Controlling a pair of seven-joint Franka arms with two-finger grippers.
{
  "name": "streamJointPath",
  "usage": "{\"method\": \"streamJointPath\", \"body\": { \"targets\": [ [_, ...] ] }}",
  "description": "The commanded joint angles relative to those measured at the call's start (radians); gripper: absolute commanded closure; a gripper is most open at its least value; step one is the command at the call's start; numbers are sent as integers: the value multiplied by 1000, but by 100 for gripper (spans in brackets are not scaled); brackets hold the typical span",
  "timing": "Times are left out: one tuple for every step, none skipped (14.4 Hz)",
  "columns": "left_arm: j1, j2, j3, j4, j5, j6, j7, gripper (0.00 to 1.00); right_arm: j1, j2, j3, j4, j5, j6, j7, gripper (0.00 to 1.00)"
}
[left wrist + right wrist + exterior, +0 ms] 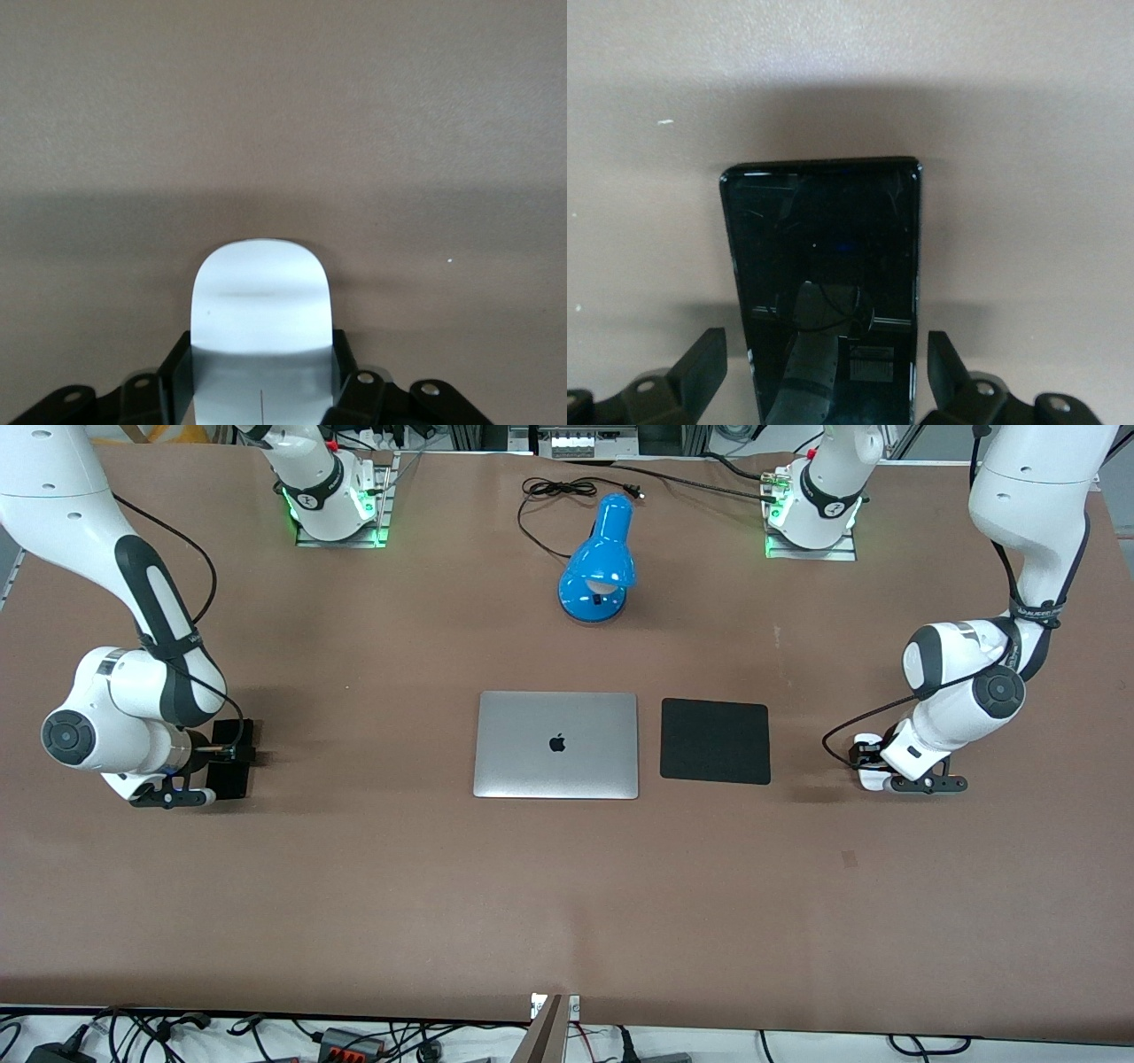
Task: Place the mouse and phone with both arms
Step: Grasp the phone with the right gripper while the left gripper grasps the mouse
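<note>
The left claw (873, 766) sits low at the right of the front view, its fingers (177, 376) pressed against both sides of the mouse (261, 310). In the left wrist view the mouse's rounded white end sticks out past the fingers, over bare brown desk (567, 886). In the front view only a sliver of the mouse (868, 781) shows under the left arm's wrist.

The right claw (232, 755) is low at the left of the front view, over the phone (230, 766). In the right wrist view its fingers (704, 367) stand spread, one on each side of the phone (824, 292), with a clear gap between each finger and the phone's edges. The phone lies flat on the desk, glossy face up, reflecting the claw above it.

At the centre of the front view lies a closed silver laptop (556, 745), and just beside it, toward the left arm's end of the desk, a black square mouse pad (716, 740). Both are well apart from either claw. Higher in the frame, between the two arm bases, stands a blue desk lamp (598, 562) with its black cord (549, 496) trailing toward the top edge.
</note>
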Motion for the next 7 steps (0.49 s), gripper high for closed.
{"method": "streamJointPath", "body": {
  "targets": [
    [-8,-59,-9,18,16,-60,2,68,-23,10,15,-7,-15,20,-19,0],
    [-13,-81,-15,59,16,-151,-3,68,-24,11,15,-7,-15,20,-20,0],
    [-13,-88,-38,117,14,-283,-4,68,-24,11,15,-7,-15,19,-20,0],
    [-13,-87,-62,204,16,-446,-27,68,-24,11,15,-7,-15,17,-22,0],
    [-16,-87,-82,264,16,-559,-58,68,-24,10,15,-9,-13,13,-10,0],
    [-21,-88,-123,319,16,-648,-85,68,-24,10,15,-9,-13,7,-8,15],
    [-25,-88,-159,346,16,-698,-98,67,-27,8,15,-9,-13,-3,-8,32]
  ]
}}
